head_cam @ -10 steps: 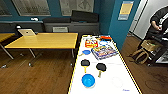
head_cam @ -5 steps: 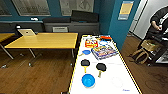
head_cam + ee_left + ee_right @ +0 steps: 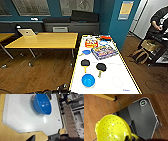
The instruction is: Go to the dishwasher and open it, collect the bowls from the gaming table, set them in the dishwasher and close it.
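The blue bowl (image 3: pixel 88 80) stands on the near end of the white gaming table (image 3: pixel 125 75), before two black paddles (image 3: pixel 85 62); the right gripper's (image 3: pixel 127 138) jaws are clenched on the yellow-green bowl (image 3: pixel 110 128); the left jaws I cannot tell.

A blue bowl (image 3: pixel 42 104) sits on the white gaming table (image 3: pixel 22 119) — upright.

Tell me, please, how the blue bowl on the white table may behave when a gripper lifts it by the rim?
The blue bowl looks like thin glossy plastic, so probably light and stiff, perhaps slippery. It stands upright on the flat white table and is wide and round, so a push would likely slide it, not tip it.
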